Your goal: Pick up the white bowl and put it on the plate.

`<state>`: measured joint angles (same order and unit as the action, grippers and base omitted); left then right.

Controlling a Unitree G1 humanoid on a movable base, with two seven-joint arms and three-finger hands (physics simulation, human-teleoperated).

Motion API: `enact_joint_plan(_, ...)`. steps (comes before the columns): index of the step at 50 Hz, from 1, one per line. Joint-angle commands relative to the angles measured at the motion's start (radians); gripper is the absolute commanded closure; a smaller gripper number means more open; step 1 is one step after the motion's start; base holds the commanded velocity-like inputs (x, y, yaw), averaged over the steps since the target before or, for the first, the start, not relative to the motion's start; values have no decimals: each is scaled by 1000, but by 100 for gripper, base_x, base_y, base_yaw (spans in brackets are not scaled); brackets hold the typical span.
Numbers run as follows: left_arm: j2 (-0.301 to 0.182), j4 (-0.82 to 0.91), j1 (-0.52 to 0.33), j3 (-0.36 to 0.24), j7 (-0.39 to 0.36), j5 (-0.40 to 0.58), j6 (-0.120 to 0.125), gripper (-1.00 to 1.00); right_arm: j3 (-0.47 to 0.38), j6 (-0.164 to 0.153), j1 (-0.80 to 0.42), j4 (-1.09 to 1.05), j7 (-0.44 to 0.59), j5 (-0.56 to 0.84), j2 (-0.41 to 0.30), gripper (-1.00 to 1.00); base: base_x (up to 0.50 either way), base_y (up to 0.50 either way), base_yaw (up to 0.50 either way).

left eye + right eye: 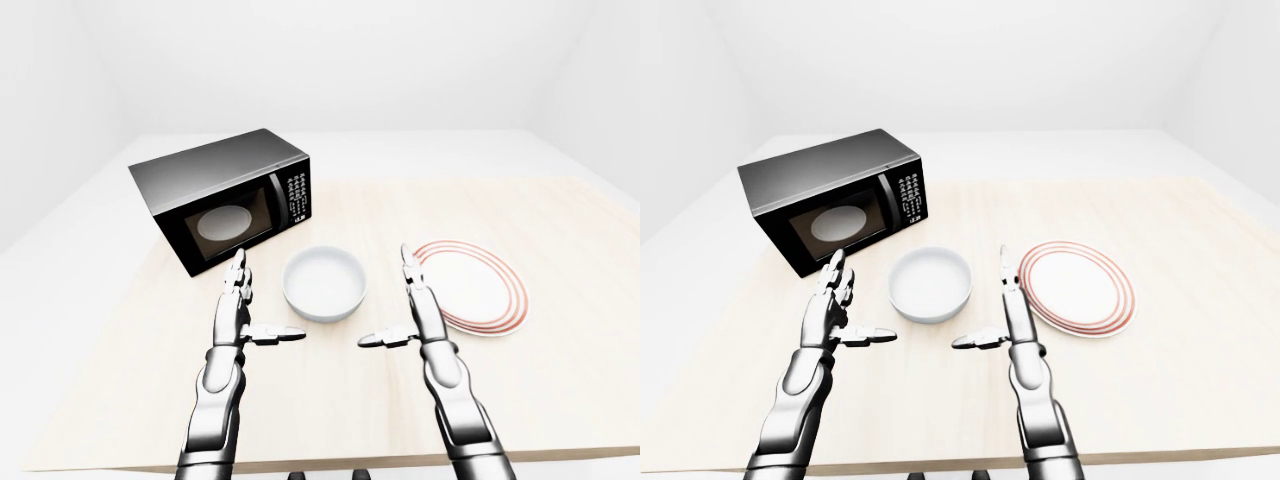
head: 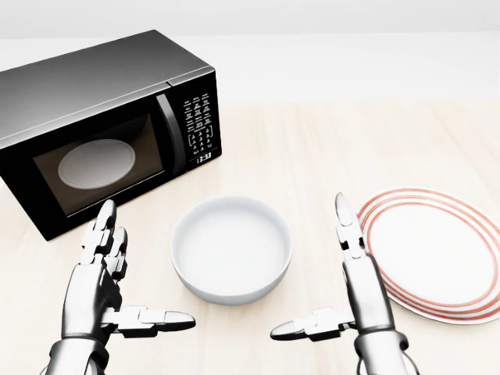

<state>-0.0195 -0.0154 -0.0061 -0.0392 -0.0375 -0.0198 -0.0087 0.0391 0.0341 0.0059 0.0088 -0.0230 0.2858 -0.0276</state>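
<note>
The white bowl (image 2: pixel 231 248) stands empty on the wooden table (image 2: pixel 328 148), in the middle of the head view. To its right lies the plate (image 2: pixel 426 251), white with red rings, also empty. My left hand (image 2: pixel 137 269) is open at the lower left of the bowl, fingers straight, thumb pointing right. At the bowl's lower right, between bowl and plate, my right hand (image 2: pixel 320 269) is open too, thumb pointing left. Neither hand touches the bowl.
A black microwave (image 2: pixel 101 125) with its door closed stands at the upper left, just beyond the bowl and my left hand. In the left-eye view the table's near edge (image 1: pixel 330 462) runs along the bottom, under my forearms.
</note>
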Motion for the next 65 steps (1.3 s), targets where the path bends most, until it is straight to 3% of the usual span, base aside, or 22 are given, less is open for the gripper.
enact_joint_plan(1, 0, 0, 0, 0, 0, 0, 1, -100, 17, 42, -13, 16, -63, 259, -18, -100, 0, 0, 0)
enact_joint_plan(12, 0, 0, 0, 0, 0, 0, 0, -100, 29, 52, -27, 27, -61, 404, -22, -100, 0, 0, 0)
enact_joint_plan(35, 0, 0, 0, 0, 0, 0, 0, -100, 50, 53, -82, 83, -22, 559, -26, -100, 0, 0, 0)
enact_joint_plan(48, 0, 0, 0, 0, 0, 0, 0, -100, 95, 44, -133, 84, 73, 717, -22, -100, 0, 0, 0)
enact_joint_plan(49, 0, 0, 0, 0, 0, 0, 0, -100, 149, 14, -237, 61, 206, 866, -38, -100, 0, 0, 0)
enact_joint_plan(55, 0, 0, 0, 0, 0, 0, 0, -100, 117, 52, -254, 91, 224, 923, -10, -100, 0, 0, 0)
enact_joint_plan(65, 0, 0, 0, 0, 0, 0, 0, -100, 117, 53, -269, 65, 278, 958, 1, -100, 0, 0, 0)
